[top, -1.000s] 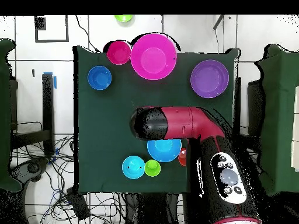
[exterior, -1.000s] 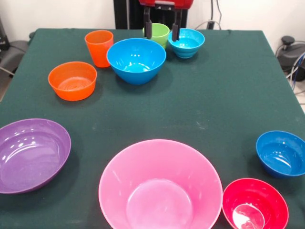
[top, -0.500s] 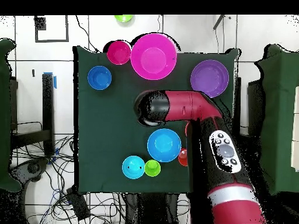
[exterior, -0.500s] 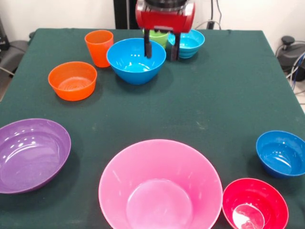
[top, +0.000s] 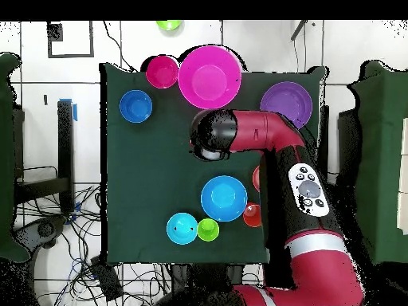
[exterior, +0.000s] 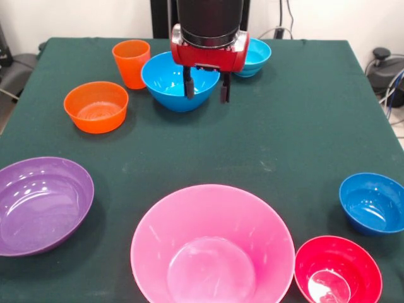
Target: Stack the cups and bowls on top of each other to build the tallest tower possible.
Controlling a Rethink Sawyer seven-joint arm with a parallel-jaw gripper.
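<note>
A red and black arm is seen reaching out over a dark green surface (exterior: 297, 107), its end effector (exterior: 206, 88) hanging with fingers spread apart and nothing held between them. It hovers just in front of the large blue bowl (exterior: 172, 79), above bare cloth.

Nothing has yet been stacked. All vessels that show stand apart, mouths up, each axis upright, so that any one could be lifted by its rim and dropped into another.

In the front view, the pink bowl (exterior: 213, 249) sits at 6 o'clock, the purple bowl (exterior: 41, 203) at 8 o'clock, the red bowl (exterior: 338, 271) and a small blue bowl (exterior: 372, 202) toward 4 to 5 o'clock. The orange bowl (exterior: 96, 105) lies at 10 o'clock, the orange cup (exterior: 130, 62) at 11 o'clock, and a second small blue bowl (exterior: 255, 55) near 12 o'clock, partly hidden behind the arm.

The green cup (top: 208, 229) is picked out only from overhead, just beside that small blue bowl.

The empty, open end effector suggests that a first piece is being chosen; the widest bowls would likely serve best as a base.
</note>
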